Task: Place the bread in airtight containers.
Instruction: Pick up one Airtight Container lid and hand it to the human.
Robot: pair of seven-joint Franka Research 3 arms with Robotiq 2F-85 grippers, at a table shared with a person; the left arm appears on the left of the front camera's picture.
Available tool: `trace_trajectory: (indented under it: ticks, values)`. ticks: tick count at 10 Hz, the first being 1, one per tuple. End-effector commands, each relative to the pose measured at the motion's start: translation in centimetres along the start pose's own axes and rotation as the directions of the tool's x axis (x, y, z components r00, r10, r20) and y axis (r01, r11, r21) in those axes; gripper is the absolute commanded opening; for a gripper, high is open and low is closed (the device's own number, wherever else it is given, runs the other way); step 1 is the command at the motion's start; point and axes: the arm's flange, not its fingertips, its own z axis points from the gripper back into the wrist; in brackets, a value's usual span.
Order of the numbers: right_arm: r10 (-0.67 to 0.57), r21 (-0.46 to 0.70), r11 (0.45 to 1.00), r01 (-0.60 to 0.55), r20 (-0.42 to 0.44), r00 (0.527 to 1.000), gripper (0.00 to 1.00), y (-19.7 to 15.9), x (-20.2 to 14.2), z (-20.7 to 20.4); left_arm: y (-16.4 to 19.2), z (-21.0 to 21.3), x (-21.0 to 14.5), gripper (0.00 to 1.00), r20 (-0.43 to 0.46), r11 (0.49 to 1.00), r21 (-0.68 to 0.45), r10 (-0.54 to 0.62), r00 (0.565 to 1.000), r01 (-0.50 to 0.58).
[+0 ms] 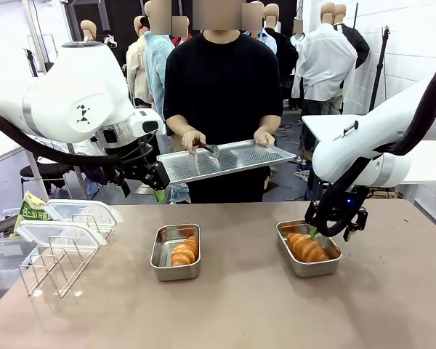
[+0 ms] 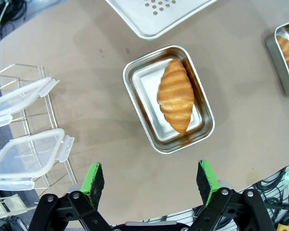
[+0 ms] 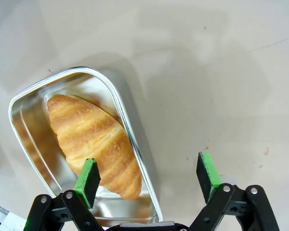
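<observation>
One golden-brown ridged croissant (image 1: 184,251) lies in the left rectangular stainless-steel tub (image 1: 167,240); another croissant (image 1: 306,248) lies in the right tub (image 1: 316,270). Left gripper (image 2: 149,166) hangs above its tub, fingers spread, empty. Right gripper (image 3: 147,161) splayed, empty, over its tub's rim.

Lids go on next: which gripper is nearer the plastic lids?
Left. The left gripper hangs above the left container, next to the lids; the right gripper is over the right container, farther away.

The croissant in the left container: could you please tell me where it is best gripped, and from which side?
Probably the croissant across its thick middle, from above: the container walls block a sideways approach, and the tapered ends offer little hold.
</observation>
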Motion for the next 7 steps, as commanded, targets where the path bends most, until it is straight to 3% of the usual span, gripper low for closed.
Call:
trace_trajectory:
  ticks: [1, 5, 7]
  values:
    - [0.012, 0.000, 1.000, -0.012, 0.014, 1.000, 1.00, -0.1, 0.1, 0.0, 0.1, 0.1, 0.1, 1.00, 0.002, 1.000, 0.000, 0.002, 1.000, -0.002]
    - [0.000, 0.000, 1.000, 0.000, 0.000, 1.000, 1.00, 0.0, 0.0, 0.0, 0.1, 0.1, 0.1, 1.00, 0.002, 1.000, 0.000, 0.002, 1.000, -0.002]
    - [0.071, -0.070, 0.996, -0.061, 0.162, 0.984, 1.00, 0.5, -3.3, 3.9, 0.1, 0.1, 0.1, 1.00, 0.002, 1.000, 0.000, 0.002, 1.000, -0.002]
